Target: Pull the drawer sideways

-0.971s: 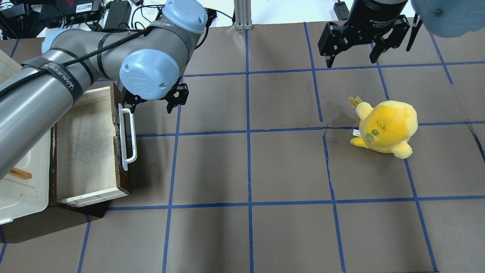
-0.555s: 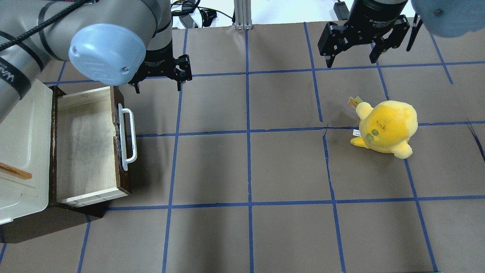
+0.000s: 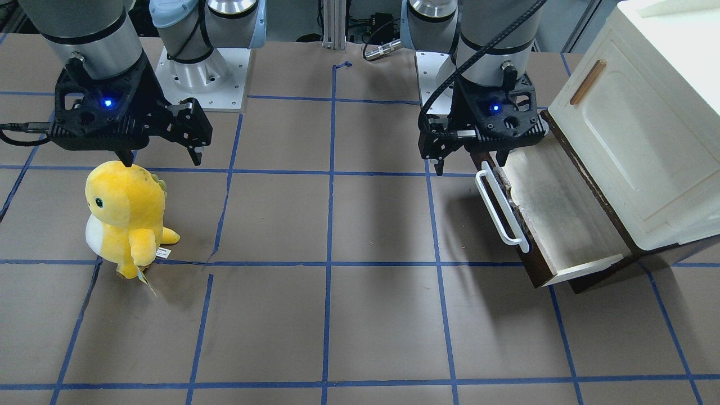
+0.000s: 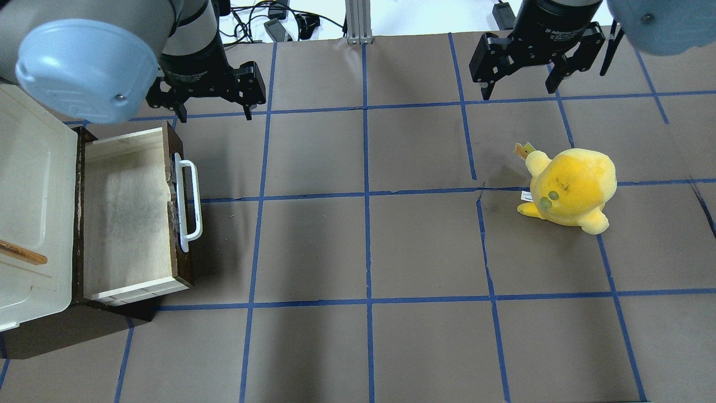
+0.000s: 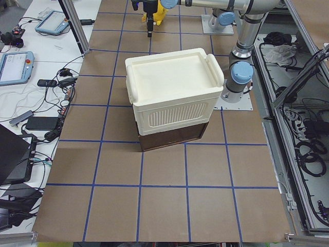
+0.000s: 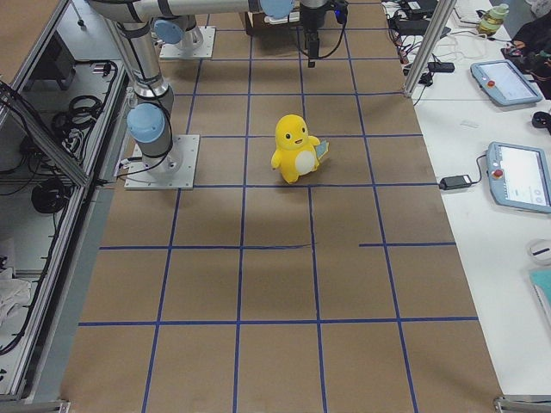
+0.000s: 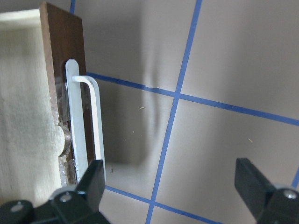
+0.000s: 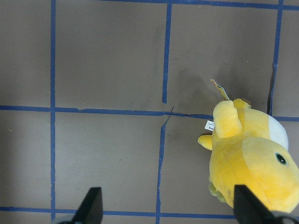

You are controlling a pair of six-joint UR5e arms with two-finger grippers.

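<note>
The left hand (image 4: 211, 115) hangs over the brown table (image 4: 358, 252), fingers pointing down. Its fingers stand wide apart and hold nothing.

The dark brown wooden drawer (image 4: 126, 212) stands pulled well out of the cream-white cabinet body (image 4: 33, 184), with its pale inside open to view. It lies just beside and below the left hand. The hand is off one end of the drawer front, on the side away from the cabinet.

The long white bar handle (image 4: 190, 204) runs along the drawer front. In the left wrist view its near end passes under one finger (image 7: 93, 175), while the other finger is over bare table. No contact between hand and handle shows in any view.

A small brown handle (image 3: 588, 81) sits on the cabinet's white face, well apart from the left hand.

The right hand (image 4: 519, 92) is also spread wide and holds nothing. A yellow plush toy (image 4: 570, 187) stands on the table below it, nearer one finger than the other and clear of both.
</note>
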